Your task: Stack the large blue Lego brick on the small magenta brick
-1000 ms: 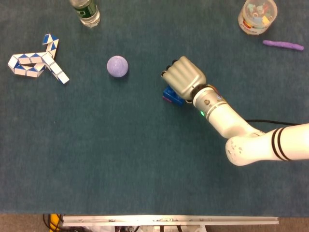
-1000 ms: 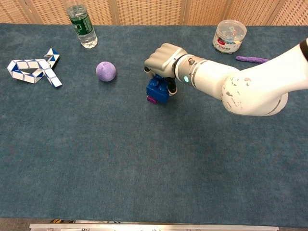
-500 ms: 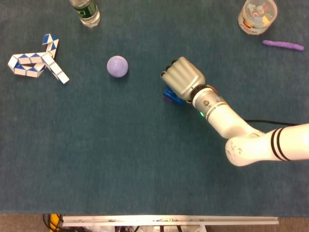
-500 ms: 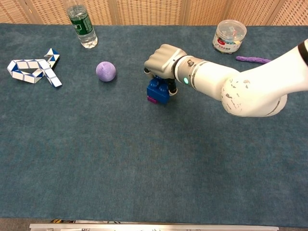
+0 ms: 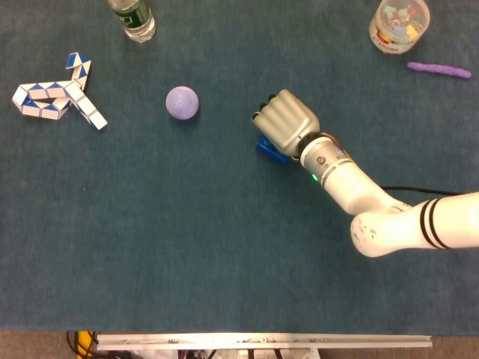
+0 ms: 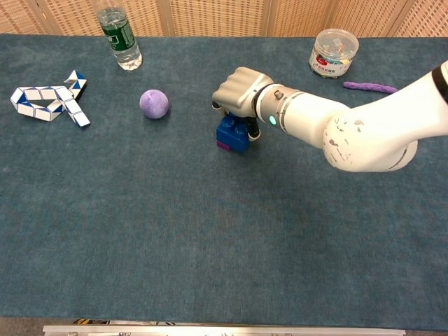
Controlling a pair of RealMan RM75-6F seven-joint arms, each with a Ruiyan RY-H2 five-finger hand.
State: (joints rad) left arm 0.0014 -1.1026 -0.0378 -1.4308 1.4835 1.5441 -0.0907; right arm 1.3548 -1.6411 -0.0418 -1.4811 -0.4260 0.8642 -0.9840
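The large blue brick (image 6: 233, 131) sits on top of the small magenta brick (image 6: 225, 145), of which only a sliver shows at the lower left. My right hand (image 6: 241, 92) is directly above and behind the stack, fingers curled down over the blue brick's top and gripping it. From overhead, the right hand (image 5: 288, 122) covers most of the blue brick (image 5: 267, 147), and the magenta brick is hidden. My left hand appears in neither view.
A purple ball (image 6: 154, 103) lies left of the stack. A blue-and-white snake puzzle (image 6: 46, 99) is at the far left, a water bottle (image 6: 118, 36) at the back. A clear jar (image 6: 334, 52) and a purple stick (image 6: 369, 87) are at the back right.
My right hand and the blue brick have shifted slightly to the right. In the head view the magenta sliver has disappeared under the blue brick.
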